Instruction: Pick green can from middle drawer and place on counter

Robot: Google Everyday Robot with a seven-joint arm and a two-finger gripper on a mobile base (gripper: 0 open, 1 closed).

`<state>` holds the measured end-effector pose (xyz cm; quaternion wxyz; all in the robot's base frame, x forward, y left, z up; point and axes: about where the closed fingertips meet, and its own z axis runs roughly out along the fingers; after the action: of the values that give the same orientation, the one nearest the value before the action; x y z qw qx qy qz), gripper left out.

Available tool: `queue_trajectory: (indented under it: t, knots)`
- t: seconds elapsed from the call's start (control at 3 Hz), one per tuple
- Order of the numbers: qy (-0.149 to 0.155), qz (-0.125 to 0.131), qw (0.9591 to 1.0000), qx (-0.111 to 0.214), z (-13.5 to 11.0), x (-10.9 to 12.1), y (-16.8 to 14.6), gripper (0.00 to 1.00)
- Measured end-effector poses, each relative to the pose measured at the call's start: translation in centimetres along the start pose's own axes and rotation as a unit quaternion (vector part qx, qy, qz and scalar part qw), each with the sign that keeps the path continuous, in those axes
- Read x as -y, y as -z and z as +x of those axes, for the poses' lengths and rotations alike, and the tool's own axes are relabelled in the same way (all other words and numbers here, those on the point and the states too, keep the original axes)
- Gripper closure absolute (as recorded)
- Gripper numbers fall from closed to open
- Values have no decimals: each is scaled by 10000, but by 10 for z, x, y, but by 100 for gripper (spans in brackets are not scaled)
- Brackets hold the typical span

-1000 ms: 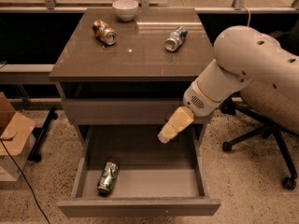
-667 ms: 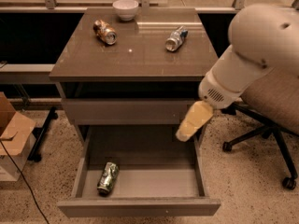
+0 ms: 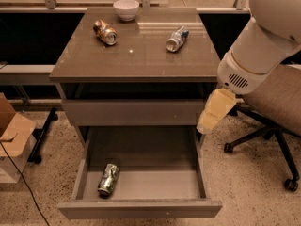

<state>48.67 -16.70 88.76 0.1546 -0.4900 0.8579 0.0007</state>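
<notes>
The green can (image 3: 108,179) lies on its side, dented, at the front left of the floor of the open middle drawer (image 3: 141,208). The drawer is pulled fully out below the counter (image 3: 136,55). My gripper (image 3: 212,114) hangs from the white arm at the cabinet's right side, level with the closed upper drawer front. It is above and to the right of the drawer's right wall, far from the green can, with nothing seen in it.
On the counter lie an orange-brown can (image 3: 105,32) at back left and a silver and blue can (image 3: 177,38) at back right, with a white bowl (image 3: 126,8) behind. An office chair (image 3: 273,107) stands to the right, a cardboard box (image 3: 11,135) to the left.
My arm and gripper have moved to the right and slightly up, from over the drawer's right part to beside the cabinet. The cans have not moved.
</notes>
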Motion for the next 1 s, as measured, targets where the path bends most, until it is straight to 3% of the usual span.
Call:
queue_trajectory:
  t: [0.67, 1.0]
  knots:
    - [-438, 70, 9989, -149, -10, 2, -21, 0]
    - [-971, 84, 9952, -111, -21, -1, -46, 0]
